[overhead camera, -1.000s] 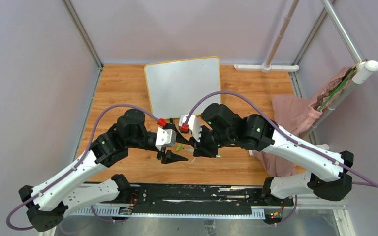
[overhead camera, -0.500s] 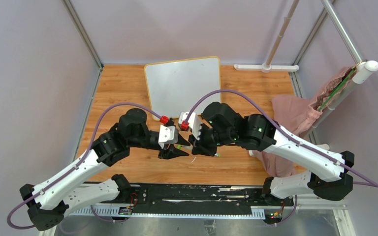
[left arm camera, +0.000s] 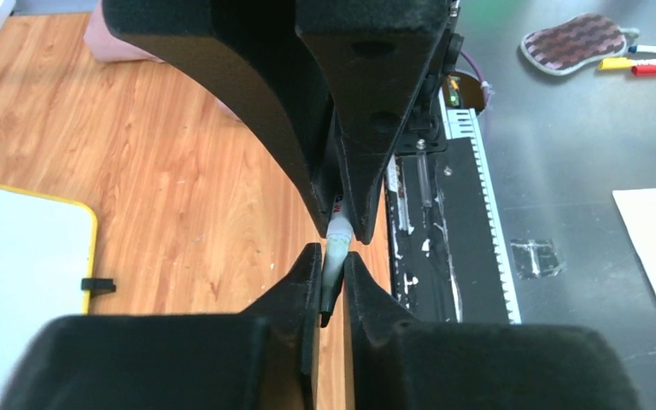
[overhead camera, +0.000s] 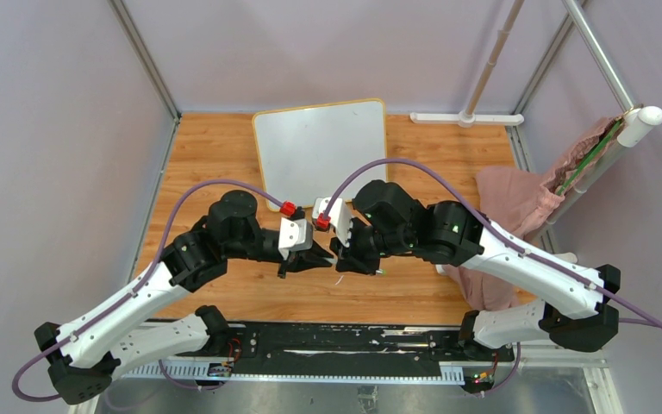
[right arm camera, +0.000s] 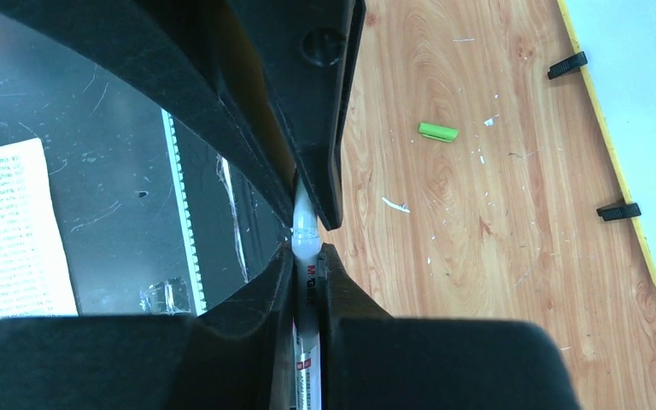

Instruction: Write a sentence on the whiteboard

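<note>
The right gripper (overhead camera: 347, 259) is clamped on the barrel of a marker (right arm camera: 307, 295). The left gripper (overhead camera: 321, 257), nose to nose with it, pinches the marker's white neck. The whiteboard (overhead camera: 321, 151) lies flat beyond both, toward the far side of the wooden table (overhead camera: 215, 147), its near edge hidden behind the wrists. A small green cap (right arm camera: 438, 131) lies on the wood between claws and board, and a pink cloth (overhead camera: 517, 203) is heaped at the right.

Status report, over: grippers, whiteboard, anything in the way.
Left gripper shut on marker tip end. Right gripper shut on its barrel. Whiteboard blank, no sentence. Green cap loose on tabletop.
</note>
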Tool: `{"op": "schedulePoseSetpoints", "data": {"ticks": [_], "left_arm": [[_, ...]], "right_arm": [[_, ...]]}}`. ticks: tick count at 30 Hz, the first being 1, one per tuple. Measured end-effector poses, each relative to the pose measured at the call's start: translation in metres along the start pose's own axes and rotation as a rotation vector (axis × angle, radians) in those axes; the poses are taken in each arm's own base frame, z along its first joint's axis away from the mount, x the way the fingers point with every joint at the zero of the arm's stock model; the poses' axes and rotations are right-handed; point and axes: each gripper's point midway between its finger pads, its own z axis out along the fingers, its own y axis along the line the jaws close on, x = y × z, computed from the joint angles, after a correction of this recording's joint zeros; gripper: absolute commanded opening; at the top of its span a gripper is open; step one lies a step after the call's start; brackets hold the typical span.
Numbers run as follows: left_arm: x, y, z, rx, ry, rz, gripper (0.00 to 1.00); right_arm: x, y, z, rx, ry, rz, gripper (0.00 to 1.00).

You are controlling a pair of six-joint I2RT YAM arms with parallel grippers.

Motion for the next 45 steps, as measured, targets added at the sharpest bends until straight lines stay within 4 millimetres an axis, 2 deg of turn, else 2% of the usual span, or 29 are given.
{"op": "schedulePoseSetpoints", "data": {"ticks": [2,6,8,10,13,19,28,33,37,41,45], "left_arm": [[0.0,0.0,0.0,0.002,0.001,-0.002,0.0],[0.0,-0.001,0.0,0.002,0.002,-0.007,0.0],[-0.001,0.001,-0.001,-0.011,-0.001,-0.005,0.0],[-0.004,0.005,-0.002,-0.035,-0.014,0.004,0.0],[-0.008,0.009,-0.004,-0.07,-0.042,0.017,0.0],[-0.015,0.013,-0.006,-0.128,-0.12,0.007,0.0],[-0.018,0.027,-0.007,-0.239,-0.258,-0.072,0.0],[-0.043,0.029,-0.018,-0.271,-0.379,-0.085,0.0],[-0.067,0.026,-0.026,-0.268,-0.473,-0.08,0.0],[-0.082,0.022,-0.032,-0.253,-0.535,-0.083,0.0],[-0.089,0.017,-0.034,-0.225,-0.561,-0.086,0.0]], "right_arm": [[0.0,0.0,0.0,0.0,0.001,-0.002,0.0],[0.001,0.0,-0.001,0.001,0.003,-0.001,0.4],[-0.001,0.0,0.0,0.006,-0.004,0.011,0.5],[-0.003,0.0,-0.001,0.012,-0.014,0.02,0.54],[-0.008,-0.001,-0.008,0.024,-0.05,0.028,0.57],[-0.016,-0.004,-0.034,0.088,-0.189,0.053,0.59],[-0.013,-0.012,-0.094,0.231,-0.583,0.084,0.55],[-0.013,-0.015,-0.119,0.27,-0.767,0.12,0.57],[-0.024,-0.017,-0.114,0.261,-0.795,0.155,0.59],[-0.035,-0.019,-0.093,0.235,-0.763,0.188,0.6],[-0.051,-0.013,-0.073,0.168,-0.758,0.214,0.61]]}}
